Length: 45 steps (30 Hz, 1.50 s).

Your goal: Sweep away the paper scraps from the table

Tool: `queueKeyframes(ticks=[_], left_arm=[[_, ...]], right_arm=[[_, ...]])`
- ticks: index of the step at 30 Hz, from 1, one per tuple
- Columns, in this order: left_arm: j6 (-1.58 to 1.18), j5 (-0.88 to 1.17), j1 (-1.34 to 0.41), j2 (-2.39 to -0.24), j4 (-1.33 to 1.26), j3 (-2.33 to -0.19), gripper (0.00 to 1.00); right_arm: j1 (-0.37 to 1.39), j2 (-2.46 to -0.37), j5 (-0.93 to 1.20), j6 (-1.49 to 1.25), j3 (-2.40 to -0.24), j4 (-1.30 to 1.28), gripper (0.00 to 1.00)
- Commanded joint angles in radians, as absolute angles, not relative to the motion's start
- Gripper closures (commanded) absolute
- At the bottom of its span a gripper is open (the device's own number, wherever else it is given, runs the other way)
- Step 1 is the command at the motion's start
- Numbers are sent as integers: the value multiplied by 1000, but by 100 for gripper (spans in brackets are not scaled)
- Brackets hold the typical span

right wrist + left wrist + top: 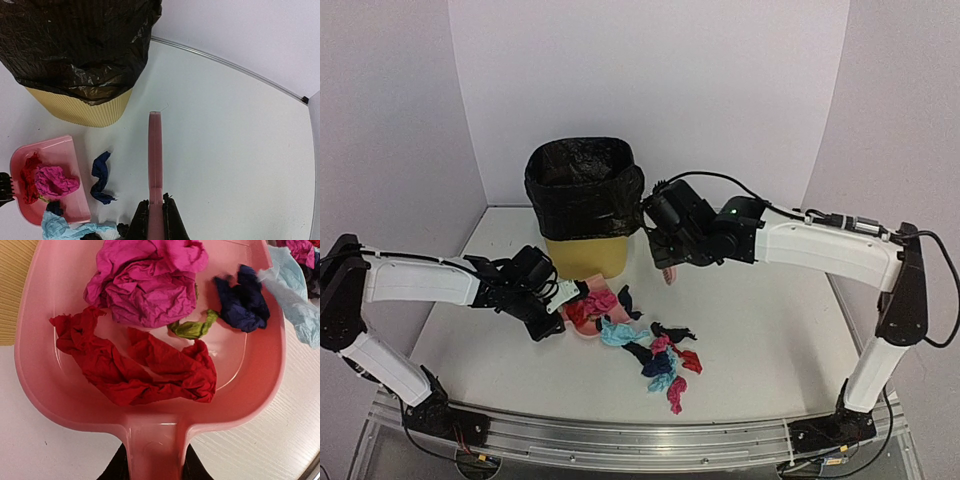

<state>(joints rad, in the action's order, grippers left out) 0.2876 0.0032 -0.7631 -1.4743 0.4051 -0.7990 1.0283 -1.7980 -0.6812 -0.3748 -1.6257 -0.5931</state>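
Above table (770, 330), left jaws gripping dustpan (235, 355), right jaws gripping brush (155, 160)

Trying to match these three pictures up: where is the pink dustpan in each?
Top external: pink dustpan left of centre, before the yellow bin.
Left wrist: dustpan fills most of the picture, handle bottom centre.
Right wrist: dustpan in the lower left.
Shared landmark: the yellow bin, near it in every view.
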Motion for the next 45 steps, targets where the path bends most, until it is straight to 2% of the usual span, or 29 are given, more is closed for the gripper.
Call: queueKeyframes(ticks=[1,11,22,33,45], left_arm=[[274,34,-765,-1406,337,-789,100],[240,61,-767,-1336,395,-851,100],[275,69,-804,-1322,584,-1004,100],[334,21,-885,-1345,746,-1186,100],[354,31,-904,-1454,888,-1435,100]], right_arm=[[1032,-1700,-773,-395,-1554,-579,100],[1032,-1555,-839,-440,-1360,-580,100],[1012,-1472,-896,-470,-1227,-583,100],[880,-1427,-767,-544,-1125,-598,100],[855,-1420,-743,-556,-1103,-615,100]])
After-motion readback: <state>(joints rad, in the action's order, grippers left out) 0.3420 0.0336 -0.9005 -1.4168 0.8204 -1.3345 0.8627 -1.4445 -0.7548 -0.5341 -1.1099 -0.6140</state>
